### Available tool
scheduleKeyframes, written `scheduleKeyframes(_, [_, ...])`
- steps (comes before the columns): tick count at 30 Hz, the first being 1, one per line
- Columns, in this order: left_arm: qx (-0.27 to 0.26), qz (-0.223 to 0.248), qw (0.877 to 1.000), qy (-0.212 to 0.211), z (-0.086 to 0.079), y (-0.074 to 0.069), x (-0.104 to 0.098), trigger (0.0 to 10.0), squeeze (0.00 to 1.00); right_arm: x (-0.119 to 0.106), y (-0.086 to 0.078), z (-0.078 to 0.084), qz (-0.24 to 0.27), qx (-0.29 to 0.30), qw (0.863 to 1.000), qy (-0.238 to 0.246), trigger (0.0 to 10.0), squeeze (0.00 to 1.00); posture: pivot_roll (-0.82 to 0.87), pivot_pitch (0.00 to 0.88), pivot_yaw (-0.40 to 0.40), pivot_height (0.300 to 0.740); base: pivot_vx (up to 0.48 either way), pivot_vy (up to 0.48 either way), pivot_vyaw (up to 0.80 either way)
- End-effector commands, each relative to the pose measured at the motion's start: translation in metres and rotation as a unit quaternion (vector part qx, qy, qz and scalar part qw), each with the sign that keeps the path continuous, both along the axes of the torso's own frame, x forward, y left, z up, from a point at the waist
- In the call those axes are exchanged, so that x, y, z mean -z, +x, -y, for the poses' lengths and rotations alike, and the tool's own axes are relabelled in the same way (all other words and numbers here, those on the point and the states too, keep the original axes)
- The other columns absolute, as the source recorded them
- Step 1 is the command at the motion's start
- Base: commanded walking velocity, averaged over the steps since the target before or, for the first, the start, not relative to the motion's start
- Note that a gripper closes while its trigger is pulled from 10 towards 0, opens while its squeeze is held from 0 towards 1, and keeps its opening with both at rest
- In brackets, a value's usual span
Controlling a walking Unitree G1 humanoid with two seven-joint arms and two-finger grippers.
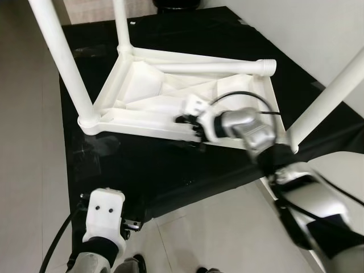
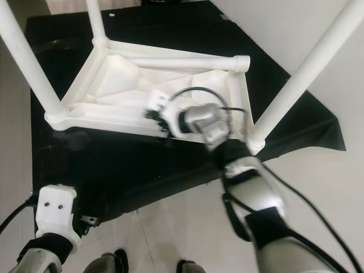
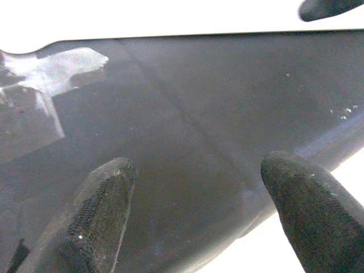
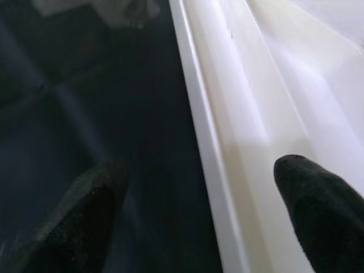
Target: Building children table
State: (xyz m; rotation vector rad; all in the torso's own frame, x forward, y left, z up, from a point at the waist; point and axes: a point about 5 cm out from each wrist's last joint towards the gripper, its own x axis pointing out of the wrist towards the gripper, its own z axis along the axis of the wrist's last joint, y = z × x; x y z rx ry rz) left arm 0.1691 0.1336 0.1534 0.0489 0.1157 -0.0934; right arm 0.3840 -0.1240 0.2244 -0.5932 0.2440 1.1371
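The white plastic children's table [image 1: 142, 85] lies upside down on a black cloth [image 1: 170, 165]. Three white legs stand up from its corners: near left [image 1: 62, 57], far [image 1: 121, 25] and right [image 1: 330, 94]. A fourth leg [image 1: 216, 67] lies loose across the underside, along the far edge. My right gripper [image 1: 190, 128] is at the table's near rim [image 4: 210, 148], open, one finger [image 4: 318, 199] over the white plastic and the other over the cloth. My left gripper [image 3: 199, 170] hangs low at the cloth's near left edge, open and holding nothing.
A white wall [image 1: 307, 28] runs along the right, close to the right leg. Pale floor tiles [image 1: 216, 227] lie in front of the cloth and on the left. A person's feet [image 1: 136, 264] show at the bottom edge.
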Motion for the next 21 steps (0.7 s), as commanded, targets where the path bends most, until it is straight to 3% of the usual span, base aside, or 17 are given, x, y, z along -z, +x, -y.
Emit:
scheduleKeyframes(1, [0.007,-0.009,1.0,0.002,0.001,0.0,0.005,10.0,0.0,0.004,-0.004,0.003,-0.015,-0.008,1.0,-0.005,10.0,1.0,0.03,0.189,-0.08,0.74,0.0,0.0,0.0])
scheduleKeyframes(3, [0.008,-0.009,1.0,0.002,0.001,0.0,0.005,10.0,0.0,0.007,-0.007,0.01,-0.022,0.001,1.0,-0.008,10.0,1.0,0.03,0.183,-0.075,0.74,0.0,0.0,0.0])
scheduleKeyframes(5, [0.011,-0.01,1.0,0.005,0.0,0.0,0.006,10.0,0.0,0.017,-0.014,0.031,-0.038,0.036,0.998,-0.023,10.0,1.0,0.03,0.172,-0.066,0.74,0.0,0.0,0.0])
scheduleKeyframes(7, [0.013,-0.01,1.0,0.006,0.0,0.0,0.006,10.0,0.0,0.019,-0.015,0.036,-0.041,0.048,0.998,-0.026,10.0,1.0,0.03,0.172,-0.066,0.74,0.0,0.0,0.0])
scheduleKeyframes(8, [0.014,-0.01,1.0,0.007,0.0,0.0,0.007,10.0,0.0,0.022,-0.014,0.041,-0.042,0.073,0.996,-0.026,10.0,0.0,0.03,0.168,-0.063,0.74,0.0,0.0,0.0])
scheduleKeyframes(9, [0.014,-0.01,1.0,0.007,0.0,0.0,0.007,10.0,0.0,0.022,-0.014,0.041,-0.042,0.073,0.996,-0.026,10.0,0.0,0.03,0.168,-0.063,0.74,0.0,0.0,0.0])
scheduleKeyframes(11, [0.021,-0.008,1.0,0.011,-0.001,0.002,0.006,10.0,0.0,0.029,-0.012,0.054,-0.06,0.157,0.986,-0.016,10.0,0.0,0.02,0.16,-0.057,0.74,0.0,0.0,0.0])
scheduleKeyframes(15, [0.041,-0.007,0.999,0.015,0.0,0.004,0.006,10.0,0.0,0.04,-0.014,0.059,-0.072,0.215,0.974,-0.015,10.0,0.0,0.02,0.157,-0.052,0.74,0.0,0.0,0.0])
scheduleKeyframes(21, [0.064,-0.011,0.998,0.018,0.001,0.005,0.006,10.0,0.0,0.049,-0.021,0.057,-0.049,0.228,0.971,-0.058,10.0,0.0,0.03,0.153,-0.042,0.74,0.0,0.0,0.0])
